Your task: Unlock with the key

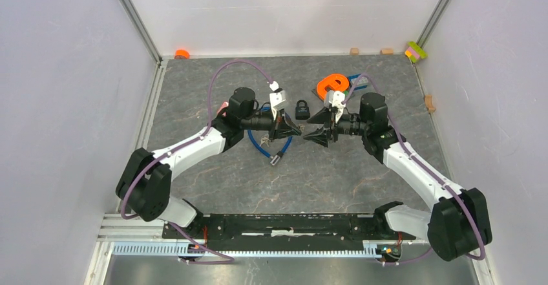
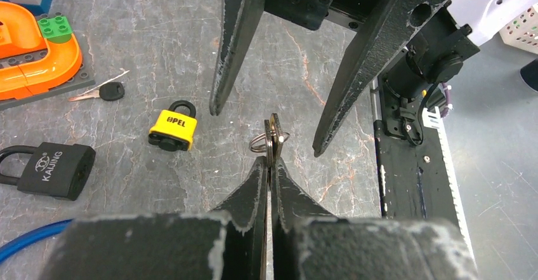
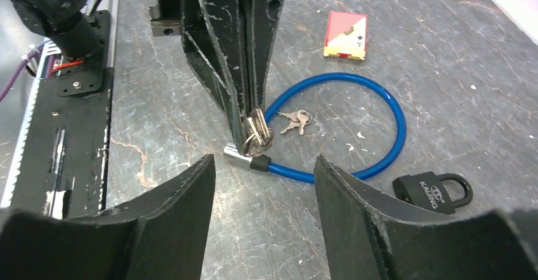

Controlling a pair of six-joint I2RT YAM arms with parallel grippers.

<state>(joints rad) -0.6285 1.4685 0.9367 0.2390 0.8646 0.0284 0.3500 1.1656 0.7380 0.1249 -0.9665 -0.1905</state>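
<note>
- Top: left gripper (image 1: 298,130) pressed together, its tips facing the spread right gripper (image 1: 306,130); black padlock (image 1: 302,109) just beyond, far side.
- Left wrist: key (image 2: 273,135) pinched at left fingertips, between the right fingers; yellow padlock (image 2: 172,129) on the table to the left.
- Right wrist: right fingers apart; key straight ahead, well above the blue cable (image 3: 336,77).

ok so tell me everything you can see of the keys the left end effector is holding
The keys are a small bunch of flat, silvery metal ones on a thin wire split ring. They are pinched edge-on between the shut fingertips of the left end effector and stick out past the tips. The right end effector stands open with a finger on either side and does not touch them. The blue cable lock lies on the table, well below them.
</note>
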